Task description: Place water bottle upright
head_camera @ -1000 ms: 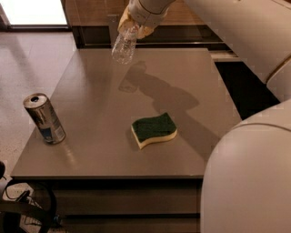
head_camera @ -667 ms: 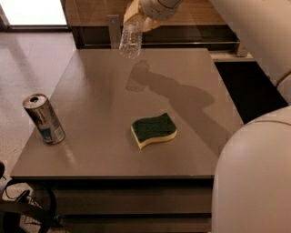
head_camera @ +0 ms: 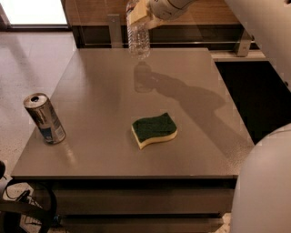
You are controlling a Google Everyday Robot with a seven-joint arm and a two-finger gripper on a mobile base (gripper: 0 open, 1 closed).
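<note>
The water bottle (head_camera: 138,40) is a clear ribbed plastic bottle hanging nearly upright above the far middle of the grey table (head_camera: 100,113). Its upper part is hidden in my gripper (head_camera: 140,12), which is shut on it at the top edge of the view. The bottle's base hangs above the table surface, with its shadow (head_camera: 143,78) below it. My white arm reaches in from the upper right.
A silver-and-blue drink can (head_camera: 44,119) stands upright near the table's left front edge. A green-and-yellow sponge (head_camera: 154,129) lies in the middle front of the table. A low railing runs behind the table. My white body fills the right side.
The bottle has swung from tilted to nearly upright, and the gripper has moved it slightly right over the far part of the table.
</note>
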